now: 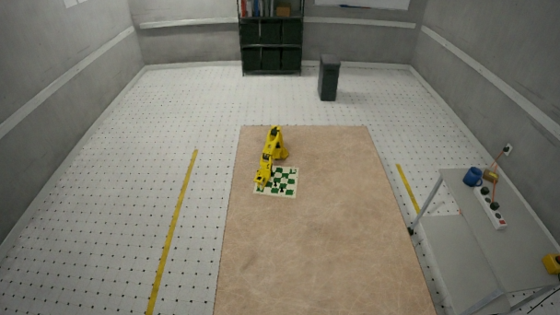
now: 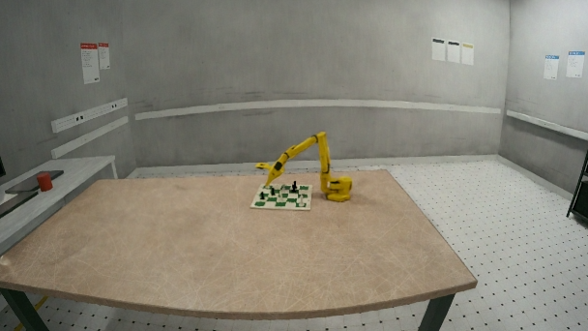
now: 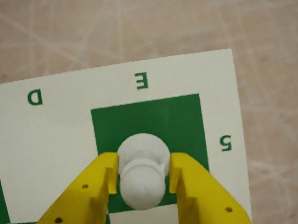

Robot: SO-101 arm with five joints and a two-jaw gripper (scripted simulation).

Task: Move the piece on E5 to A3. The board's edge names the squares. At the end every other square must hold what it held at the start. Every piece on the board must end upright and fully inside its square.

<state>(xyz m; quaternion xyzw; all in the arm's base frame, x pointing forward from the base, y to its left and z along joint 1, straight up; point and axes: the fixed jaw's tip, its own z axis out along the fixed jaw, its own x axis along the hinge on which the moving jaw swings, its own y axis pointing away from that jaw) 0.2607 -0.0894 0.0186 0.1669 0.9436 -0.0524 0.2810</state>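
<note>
A white pawn (image 3: 141, 171) stands upright on the green square E5, at the corner of the green-and-white chessboard. My yellow gripper (image 3: 143, 161) is low over that corner, with one finger on each side of the pawn's head and a narrow gap between them. The fingers are close beside the pawn and do not press it. In the exterior view the gripper (image 2: 267, 182) hangs over the board's (image 2: 283, 195) far left corner, and it also shows in the overhead view (image 1: 261, 180). Several black pieces (image 2: 293, 186) stand on other squares.
The board (image 1: 277, 181) lies on a large brown table, next to the arm's base (image 2: 338, 188). The table edge is close to the board. A side bench with a red cup (image 2: 44, 181) stands at the left.
</note>
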